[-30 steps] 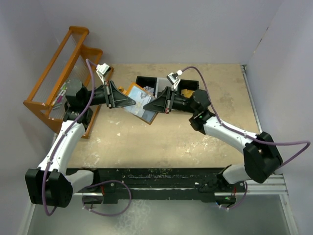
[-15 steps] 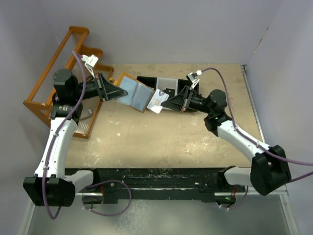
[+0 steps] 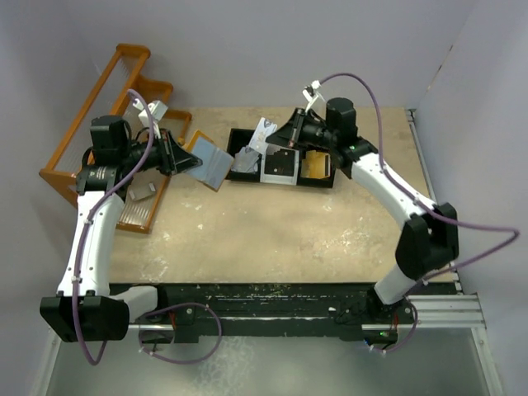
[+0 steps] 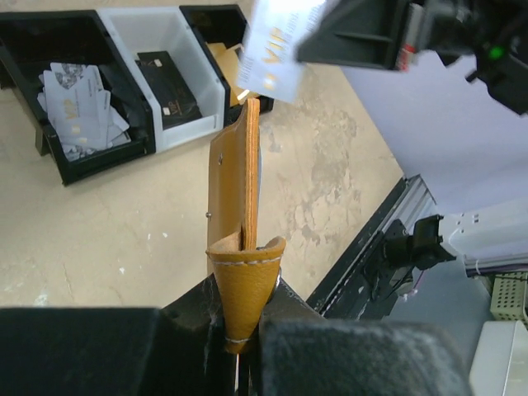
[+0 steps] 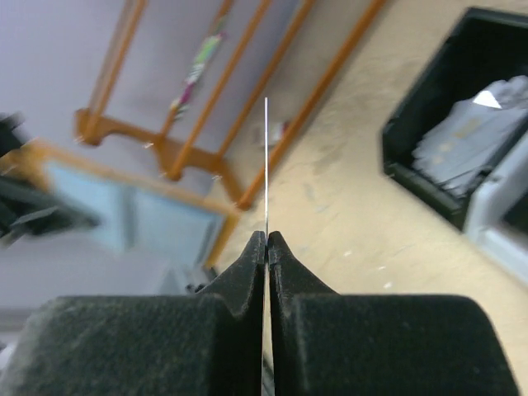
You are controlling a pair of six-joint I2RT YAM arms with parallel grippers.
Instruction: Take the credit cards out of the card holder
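1. The right gripper (image 5: 266, 238) was pinched fully shut on one credit card (image 3: 263, 134). From its own wrist camera the card showed only as a thin edge-on line. It hung above the left end of the black tray (image 3: 318, 183).
2. The left gripper (image 3: 185, 157) was clamped on the card holder (image 3: 212, 167), held in the air just left of the tray (by the folded tan end, judging from the left wrist view).
3. The card looked light, stiff and slick. A firm pinch across its flat faces near one long edge seemed the right hold.
4. The holder looked soft and likely to flex, so a grip at its fold would probably steady it best.
5. Loose pale cards (image 4: 78, 99) lay in the tray's left compartment. Whether any remained inside the holder could not be told.
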